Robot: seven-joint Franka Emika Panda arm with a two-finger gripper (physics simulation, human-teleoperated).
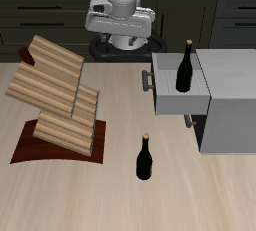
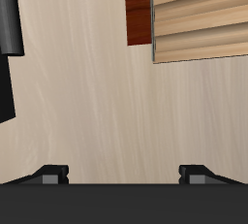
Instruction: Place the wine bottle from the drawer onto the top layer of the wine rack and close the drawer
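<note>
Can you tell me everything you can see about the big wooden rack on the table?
The wine rack is made of light-wood slats stacked in tilted zigzag tiers, the top tier leaning out past the ones below. It stands on a dark reddish-brown base board that lies flat on the table. No bottle shows on it. Nothing else touches it, and the gripper is apart from it.

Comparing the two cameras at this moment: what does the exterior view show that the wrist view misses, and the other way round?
Only the exterior view shows the open drawer with the wine bottle standing in it, the second bottle on the table, the cabinet and the arm. Only the wrist view shows the gripper up close, fingertips spread wide with nothing between them. Both show the wine rack, its dark base board and the tabletop.
</note>
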